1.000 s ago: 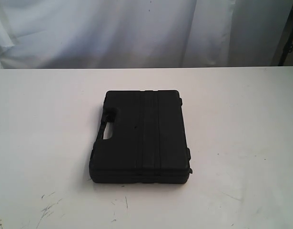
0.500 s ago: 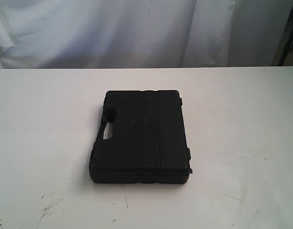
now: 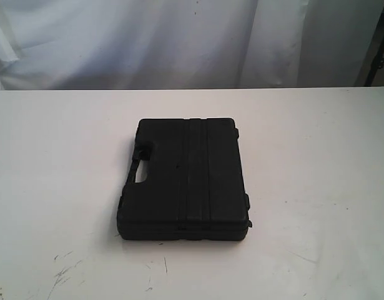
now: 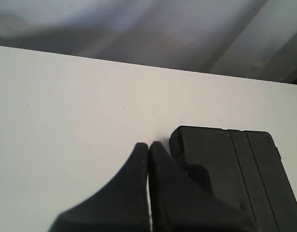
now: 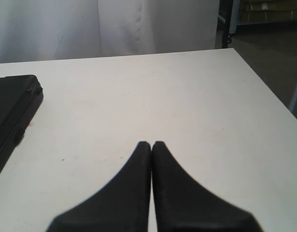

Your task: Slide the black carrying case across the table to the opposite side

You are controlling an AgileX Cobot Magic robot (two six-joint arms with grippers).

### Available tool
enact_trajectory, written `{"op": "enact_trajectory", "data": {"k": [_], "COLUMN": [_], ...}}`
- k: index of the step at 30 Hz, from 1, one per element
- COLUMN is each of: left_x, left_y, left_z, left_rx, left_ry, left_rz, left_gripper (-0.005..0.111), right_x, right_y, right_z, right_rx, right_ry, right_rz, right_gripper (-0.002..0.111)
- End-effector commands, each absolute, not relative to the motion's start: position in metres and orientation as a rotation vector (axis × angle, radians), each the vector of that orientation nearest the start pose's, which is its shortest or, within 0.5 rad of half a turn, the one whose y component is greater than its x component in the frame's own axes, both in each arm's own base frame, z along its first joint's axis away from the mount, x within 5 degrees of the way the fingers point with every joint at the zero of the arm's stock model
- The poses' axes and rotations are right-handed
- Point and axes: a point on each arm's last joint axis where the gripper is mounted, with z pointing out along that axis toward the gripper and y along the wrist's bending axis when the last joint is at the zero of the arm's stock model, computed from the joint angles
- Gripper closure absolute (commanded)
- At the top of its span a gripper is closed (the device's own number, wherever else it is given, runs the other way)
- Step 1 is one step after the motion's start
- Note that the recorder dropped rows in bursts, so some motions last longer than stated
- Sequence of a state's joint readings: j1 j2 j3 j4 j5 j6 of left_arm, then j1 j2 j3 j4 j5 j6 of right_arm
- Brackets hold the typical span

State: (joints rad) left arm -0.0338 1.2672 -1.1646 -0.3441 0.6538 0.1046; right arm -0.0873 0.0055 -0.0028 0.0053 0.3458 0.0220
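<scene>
The black carrying case (image 3: 184,178) lies flat near the middle of the white table (image 3: 316,156), its handle cut-out facing left. Neither arm shows in the exterior view. In the left wrist view my left gripper (image 4: 148,145) is shut and empty above the table, and the case (image 4: 235,169) lies just beyond and to one side of its tips. In the right wrist view my right gripper (image 5: 151,143) is shut and empty over bare table, with a corner of the case (image 5: 13,106) well off to the side.
A white curtain (image 3: 179,37) hangs behind the table's far edge. Dark scuffs (image 3: 64,272) mark the tabletop near the front left. The table's edge, a dark floor and a shelf frame (image 5: 264,43) show in the right wrist view.
</scene>
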Motion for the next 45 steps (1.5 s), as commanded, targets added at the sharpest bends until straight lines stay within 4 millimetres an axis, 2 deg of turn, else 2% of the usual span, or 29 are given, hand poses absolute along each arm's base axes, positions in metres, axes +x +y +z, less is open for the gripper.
{"op": "enact_trajectory", "data": {"k": [1,13,19,24,27,32,35,41,45], "left_x": [0.293,0.333,0.349,0.363,0.373,0.383,0.387,0.391,0.398], "left_y": [-0.030,-0.039,-0.072,-0.099,-0.121,-0.136,-0.141,-0.150,-0.153], "left_z": [0.359,0.342,0.332,0.315,0.293,0.260,0.243,0.227,0.220], "left_rx": [-0.057,0.011,0.182,0.227,0.211,0.182,0.168,0.105,0.114], "left_ry": [2.212,2.341,2.457,2.593,2.706,2.837,2.881,2.922,2.961], "left_rz": [-0.352,-0.393,-0.382,-0.319,-0.336,-0.256,-0.259,-0.355,-0.348], "left_gripper": [0.107,0.107,0.107,0.107,0.107,0.107,0.099,0.066,0.064], "right_x": [0.053,0.053,0.053,0.053,0.053,0.053,0.053,0.053,0.053], "right_y": [-0.004,-0.004,-0.004,-0.004,-0.004,-0.004,-0.004,-0.004,-0.004], "right_z": [0.182,0.182,0.182,0.182,0.182,0.182,0.182,0.182,0.182], "right_rx": [0.110,0.110,0.110,0.115,0.115,0.115,0.118,0.118,0.135], "right_ry": [1.827,1.827,1.827,1.826,1.826,1.826,1.826,1.826,1.825], "right_rz": [-0.033,-0.033,-0.033,-0.029,-0.029,-0.029,-0.024,-0.024,-0.012], "right_gripper": [0.108,0.108,0.108,0.108,0.108,0.108,0.108,0.108,0.108]}}
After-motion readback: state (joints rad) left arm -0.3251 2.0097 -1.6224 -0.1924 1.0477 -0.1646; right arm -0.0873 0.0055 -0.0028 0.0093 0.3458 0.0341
